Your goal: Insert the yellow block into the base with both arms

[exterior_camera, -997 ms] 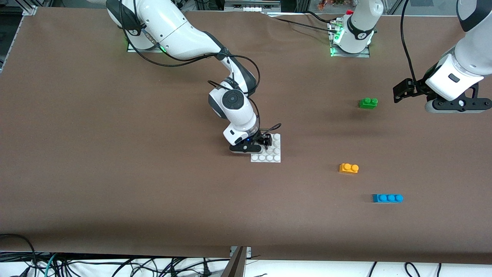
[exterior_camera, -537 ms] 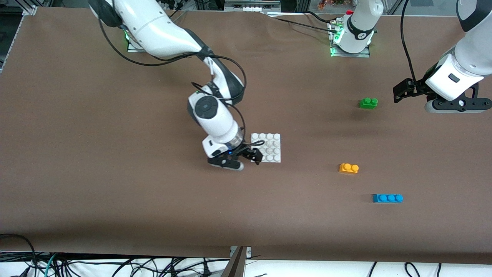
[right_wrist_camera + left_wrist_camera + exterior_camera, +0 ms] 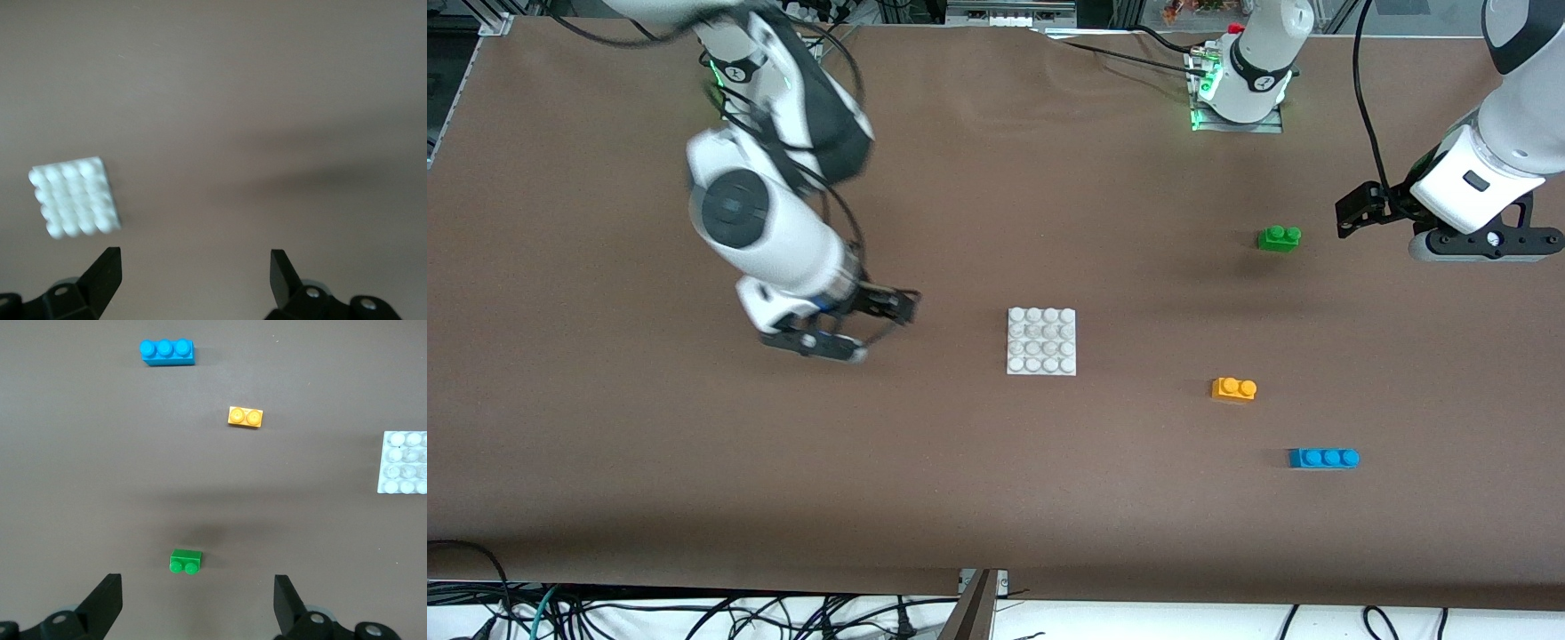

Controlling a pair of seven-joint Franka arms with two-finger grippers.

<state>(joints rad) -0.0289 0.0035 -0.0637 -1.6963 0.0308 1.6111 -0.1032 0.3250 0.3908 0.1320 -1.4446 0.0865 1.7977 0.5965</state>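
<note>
Evidently the right arm's black two-finger gripper (image 3: 871, 322) hung in the air over bare brown table toward the right arm's end, its fingers spread wide with nothing between them; the right wrist view showed the same empty gap, with the plate off to one side. That posture reads as an arm clear of the work, leaving the plate free to be approached from above.

Next across lay the base, a flat white square plastic plate with a four-by-four grid of round studs (image 3: 1041, 341), flat on the table near its middle, touched by nothing and with every stud bare, so the insertion was not yet done.

Toward the left arm's end sat the yellow block, a small yellow-orange plastic brick with two round studs on top (image 3: 1233, 388), studs up, well apart from the plate and a little nearer the front camera than it. A longer blue three-stud brick (image 3: 1323, 458) lay nearer the camera, and a green two-stud brick (image 3: 1279, 237) farther from it.

Last, the left arm's black gripper (image 3: 1369, 209) waited in the air just beside the green brick, fingers apart and empty, probably poised for the pick.
</note>
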